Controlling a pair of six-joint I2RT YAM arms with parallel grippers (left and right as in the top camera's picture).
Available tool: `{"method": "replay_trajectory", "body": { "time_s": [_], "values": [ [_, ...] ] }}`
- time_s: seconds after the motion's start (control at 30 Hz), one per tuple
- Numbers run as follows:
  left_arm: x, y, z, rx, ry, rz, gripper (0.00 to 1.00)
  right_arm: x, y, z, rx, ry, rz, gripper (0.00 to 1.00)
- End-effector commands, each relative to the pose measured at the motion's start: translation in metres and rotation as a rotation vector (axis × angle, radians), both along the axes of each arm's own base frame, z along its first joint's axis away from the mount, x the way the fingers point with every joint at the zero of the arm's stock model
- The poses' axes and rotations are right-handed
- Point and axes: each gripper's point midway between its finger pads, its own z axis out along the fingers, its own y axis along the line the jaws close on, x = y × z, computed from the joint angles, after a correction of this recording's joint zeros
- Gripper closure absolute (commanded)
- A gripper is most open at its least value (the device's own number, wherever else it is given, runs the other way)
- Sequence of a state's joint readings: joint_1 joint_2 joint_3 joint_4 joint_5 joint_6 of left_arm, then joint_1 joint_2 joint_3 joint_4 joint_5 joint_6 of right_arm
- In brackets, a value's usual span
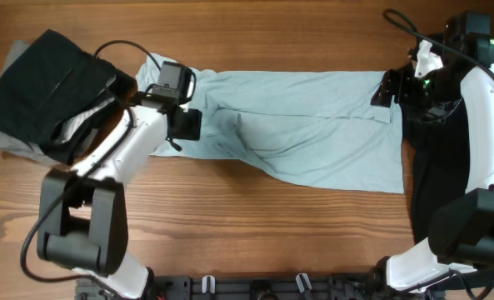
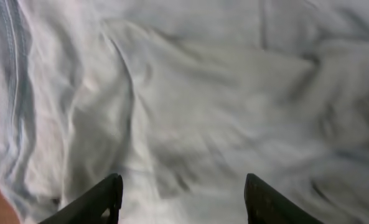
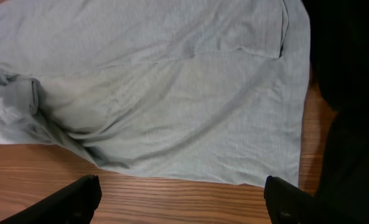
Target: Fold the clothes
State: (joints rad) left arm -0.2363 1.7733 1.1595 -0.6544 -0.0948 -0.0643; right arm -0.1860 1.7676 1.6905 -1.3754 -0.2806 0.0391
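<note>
A pale blue-grey garment (image 1: 313, 125) lies spread flat across the middle of the wooden table, rumpled at its left end. My left gripper (image 1: 188, 123) hovers low over that rumpled left end. In the left wrist view its fingers (image 2: 181, 193) are open, with only the wrinkled cloth (image 2: 190, 93) between them. My right gripper (image 1: 384, 87) is at the garment's far right corner. In the right wrist view it is open and empty (image 3: 183, 199) above bare wood, with the garment (image 3: 172, 93) just beyond it.
A pile of black clothing (image 1: 51, 83) on grey cloth sits at the far left. Another black cloth (image 1: 438, 175) lies along the right side and also shows in the right wrist view (image 3: 349, 93). Bare wood (image 1: 255, 233) runs along the front.
</note>
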Motion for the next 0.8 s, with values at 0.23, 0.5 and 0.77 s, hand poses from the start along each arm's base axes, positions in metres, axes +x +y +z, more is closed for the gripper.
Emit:
{"method": "replay_trajectory", "body": {
  "time_s": [0.23, 0.5, 0.77],
  "values": [
    [-0.002, -0.003, -0.043, -0.075, 0.098, 0.010, 0.81, -0.001, 0.004, -0.005, 0.019, 0.018, 0.018, 0.11],
    [0.009, 0.000, -0.011, -0.086, 0.013, 0.070, 0.71, -0.002, 0.004, -0.005, 0.019, 0.021, 0.018, 0.11],
    [-0.015, 0.039, 0.024, -0.019, 0.056, 0.219, 0.96, -0.005, 0.005, -0.006, 0.022, 0.036, 0.014, 0.12]
  ]
}}
